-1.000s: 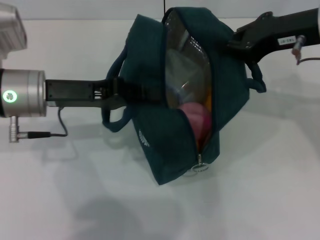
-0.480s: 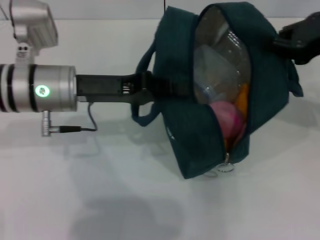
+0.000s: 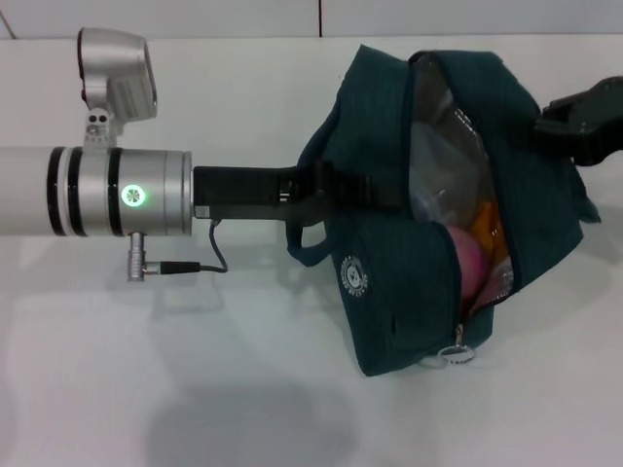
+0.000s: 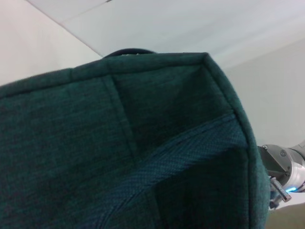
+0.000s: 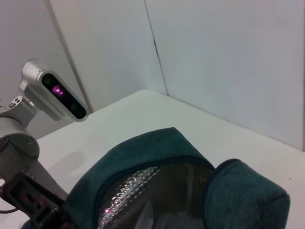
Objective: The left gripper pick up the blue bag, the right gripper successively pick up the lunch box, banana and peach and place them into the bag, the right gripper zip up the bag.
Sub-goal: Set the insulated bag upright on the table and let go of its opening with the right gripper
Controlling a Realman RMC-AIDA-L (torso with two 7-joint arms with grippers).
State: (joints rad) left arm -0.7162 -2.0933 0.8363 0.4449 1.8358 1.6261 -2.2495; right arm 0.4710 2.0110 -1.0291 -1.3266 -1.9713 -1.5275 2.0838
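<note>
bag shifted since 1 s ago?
Yes. In the head view the blue bag, held by the left gripper, has moved toward the robot's right, judged against the dark vertical wall seam above it.

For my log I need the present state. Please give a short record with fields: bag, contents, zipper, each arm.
bag: dark blue-green fabric bag with silver lining, held up above the white table, mouth open
contents: pink round peach and an orange item visible inside; clear plastic box behind them
zipper: unzipped; metal ring pull hangs at the lower end
left arm: left pincer at the bag's side by the handle
right arm: right pincer at the bag's far edge
</note>
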